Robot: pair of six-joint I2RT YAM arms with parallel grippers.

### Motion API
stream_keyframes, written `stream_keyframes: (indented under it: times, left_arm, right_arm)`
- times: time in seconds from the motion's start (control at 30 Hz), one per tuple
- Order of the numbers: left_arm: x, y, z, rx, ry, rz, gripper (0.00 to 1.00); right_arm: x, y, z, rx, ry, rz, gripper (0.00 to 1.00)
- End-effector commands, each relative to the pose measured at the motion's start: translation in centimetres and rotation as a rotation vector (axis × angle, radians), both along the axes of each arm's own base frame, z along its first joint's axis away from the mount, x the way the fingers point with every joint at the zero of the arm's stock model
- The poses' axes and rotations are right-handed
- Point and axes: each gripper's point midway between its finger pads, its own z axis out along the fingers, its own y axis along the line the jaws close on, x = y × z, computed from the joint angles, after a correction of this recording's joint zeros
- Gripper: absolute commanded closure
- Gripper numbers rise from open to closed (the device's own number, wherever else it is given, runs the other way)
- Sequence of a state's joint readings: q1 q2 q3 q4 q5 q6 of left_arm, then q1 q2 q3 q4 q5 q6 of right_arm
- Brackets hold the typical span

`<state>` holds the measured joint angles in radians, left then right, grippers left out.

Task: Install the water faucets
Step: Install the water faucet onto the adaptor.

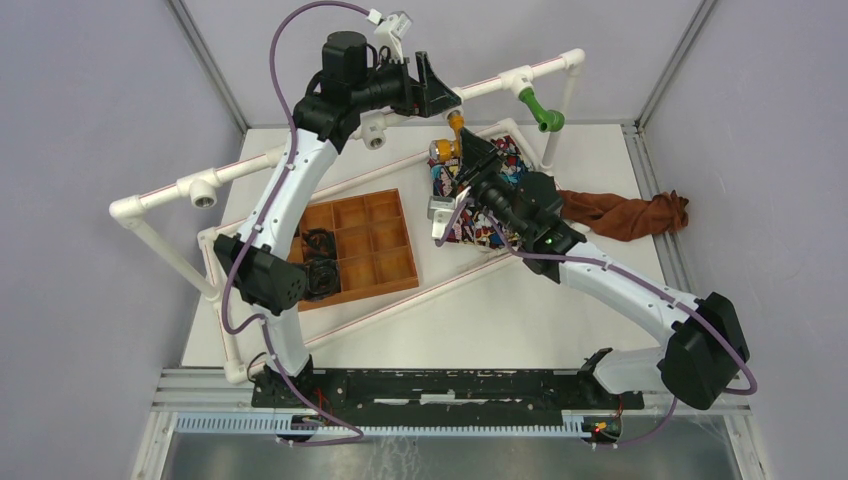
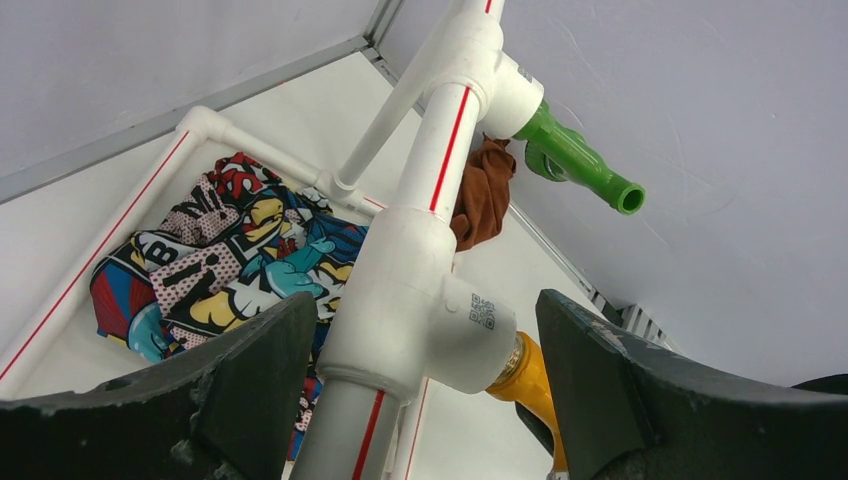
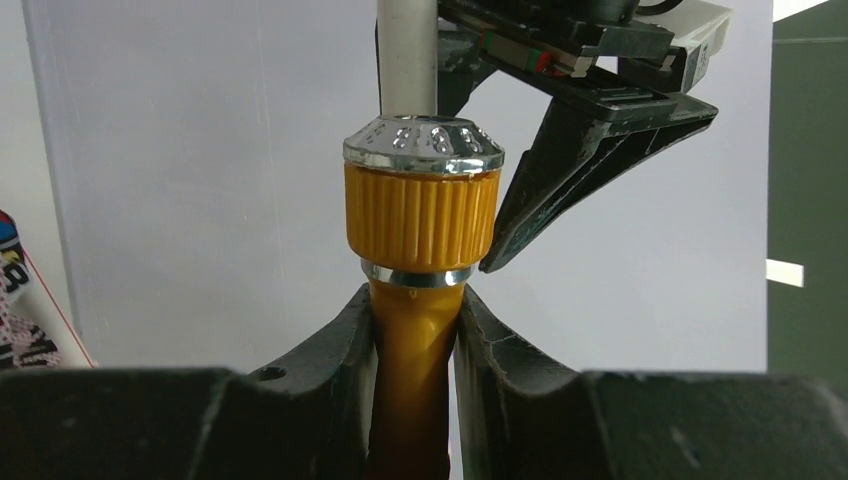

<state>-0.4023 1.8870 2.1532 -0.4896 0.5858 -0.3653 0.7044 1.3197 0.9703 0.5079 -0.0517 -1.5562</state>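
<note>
The orange-yellow water faucet (image 3: 415,340) stands upright between my right gripper's (image 3: 415,295) jaws, which are shut on its neck just under the ribbed knob (image 3: 420,210). In the left wrist view its threaded end (image 2: 525,375) sits in the side outlet of a white T-fitting (image 2: 420,310). My left gripper (image 2: 425,298) is open and straddles that fitting, its fingers (image 2: 250,380) apart from it. The green water faucet (image 2: 575,160) sticks out of the T-fitting further along the same pipe. From above, the orange-yellow faucet (image 1: 455,135) is between the left gripper (image 1: 435,95) and the right gripper (image 1: 468,160), with the green faucet (image 1: 540,110) to their right.
A white pipe frame (image 1: 300,150) with red stripes crosses the table and carries further T-fittings (image 1: 205,190). An orange compartment tray (image 1: 375,250) holds black parts. A comic-print cloth (image 1: 500,190) lies under the right arm, a brown cloth (image 1: 625,215) to its right.
</note>
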Motion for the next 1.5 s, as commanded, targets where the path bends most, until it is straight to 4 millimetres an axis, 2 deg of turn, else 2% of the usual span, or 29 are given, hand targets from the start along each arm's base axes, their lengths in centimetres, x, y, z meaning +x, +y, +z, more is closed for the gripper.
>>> stream_keyframes:
  times: [0.0, 0.4, 1.03, 1.47]
  left_arm:
    - [0.4, 0.7, -7.3, 0.114, 0.195, 0.000, 0.12]
    - [0.2, 1.1, -7.3, 0.135, 0.187, -0.004, 0.12]
    - [0.5, 1.2, -7.3, 0.142, 0.188, 0.001, 0.12]
    - [0.6, 1.2, -7.7, 0.149, 0.193, -0.002, 0.12]
  right_arm:
    - [0.6, -0.1, 3.4, 0.104, 0.018, 0.039, 1.00]
    - [1.2, -0.9, 4.1, 0.111, 0.006, 0.057, 1.00]
    - [2.7, -3.1, 3.1, 0.084, 0.020, -0.008, 1.00]
    - [1.6, -3.1, 2.7, 0.055, 0.000, 0.012, 1.00]
